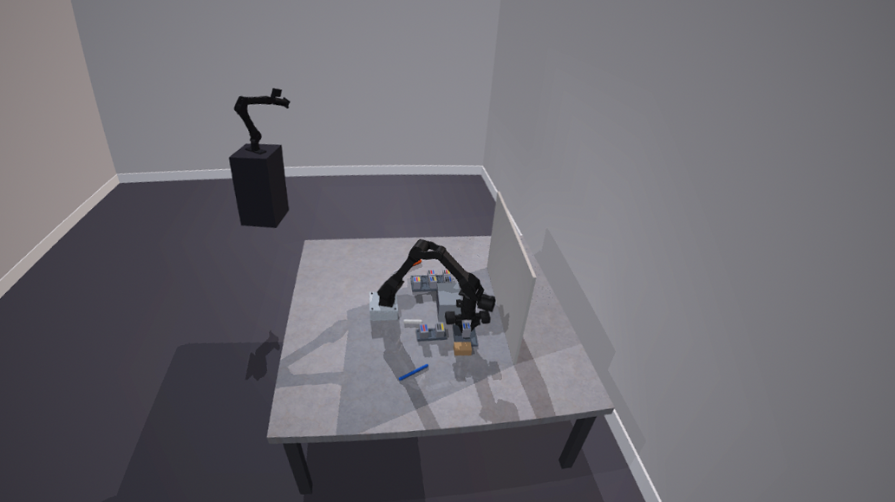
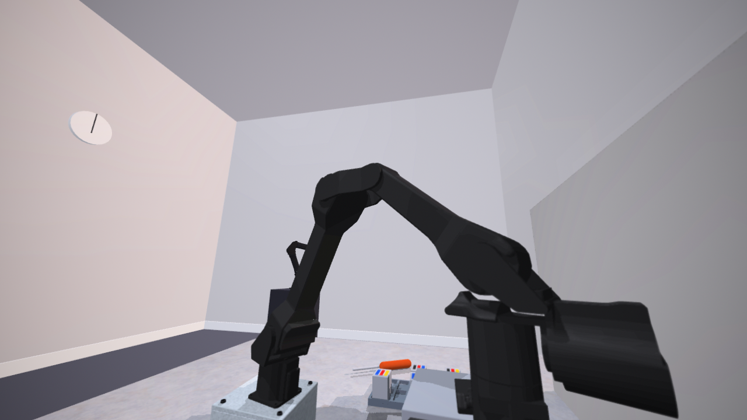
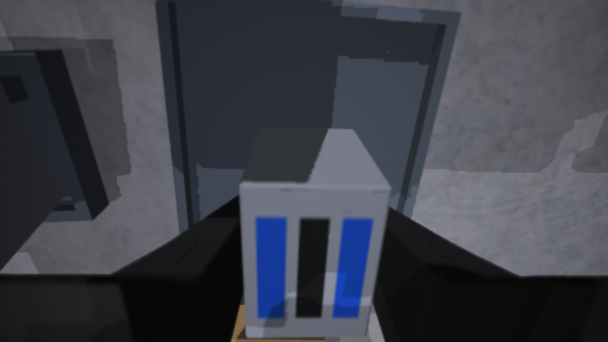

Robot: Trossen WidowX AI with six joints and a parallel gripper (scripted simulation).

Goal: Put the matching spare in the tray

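Closed on a pale grey block with blue, black and blue stripes, the pincer has its black fingers partway apart, one against each side. I get the striped face toward the wrist camera, at bottom centre of that frame. Behind it in my view is the dark blue-grey rectangular tray, its near edge hidden by block and fingers; I can't tell whether the block touches its floor. Part of a tan block peeks out at the bottom of the wrist frame, and a dark slotted rack is cut off at left. From outside, the fingertips are out of frame, and I can't make out the code on the mounted unit's back from any view.

My black arm rises from a pale box base, bends high at the elbow and slopes down to the right, with the wrist pointing down over the table.
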